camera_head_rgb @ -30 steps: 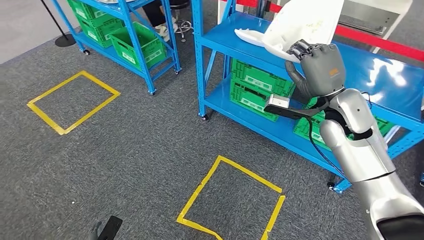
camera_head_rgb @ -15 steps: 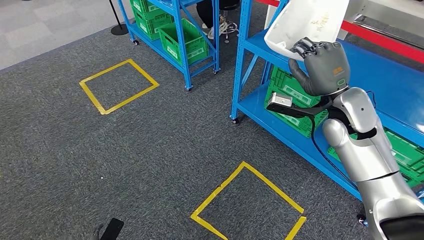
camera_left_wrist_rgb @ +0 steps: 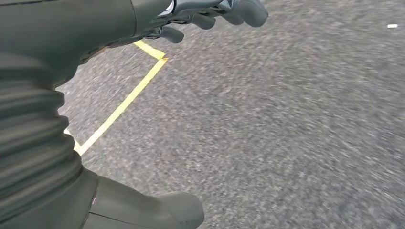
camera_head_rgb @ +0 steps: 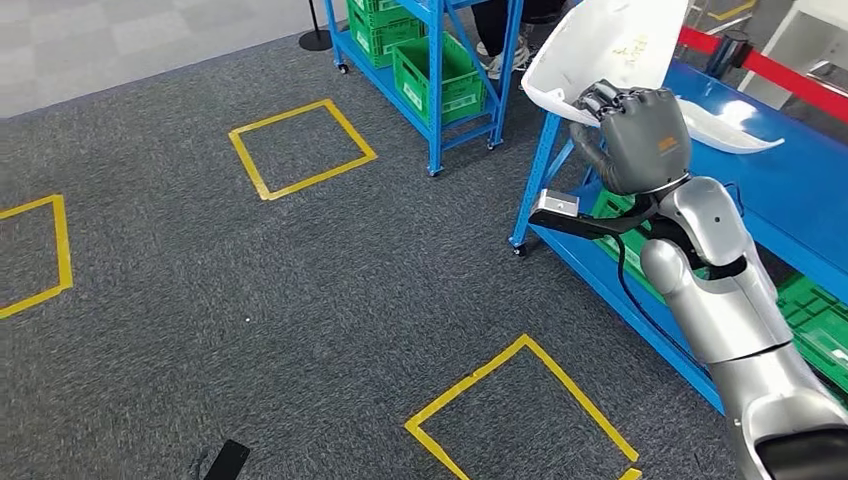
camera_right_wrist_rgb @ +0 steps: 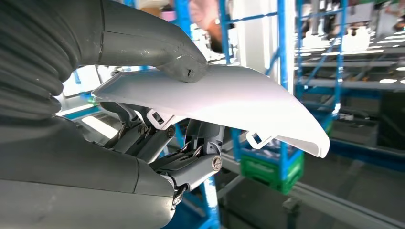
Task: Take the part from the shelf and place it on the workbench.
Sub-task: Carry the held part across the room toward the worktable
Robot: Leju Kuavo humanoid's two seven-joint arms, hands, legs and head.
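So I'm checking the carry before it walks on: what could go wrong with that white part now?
The right hand pinches the white part only near one edge, with most of it overhanging, so it might twist or slip out. Held high beside the blue shelf, its far end could clip the post. A second white part on the shelf could be knocked off.

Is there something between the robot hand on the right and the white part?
No. The right robot hand already holds the white part: the thumb presses on one face and the fingers lie under it. Nothing visible sits between them.
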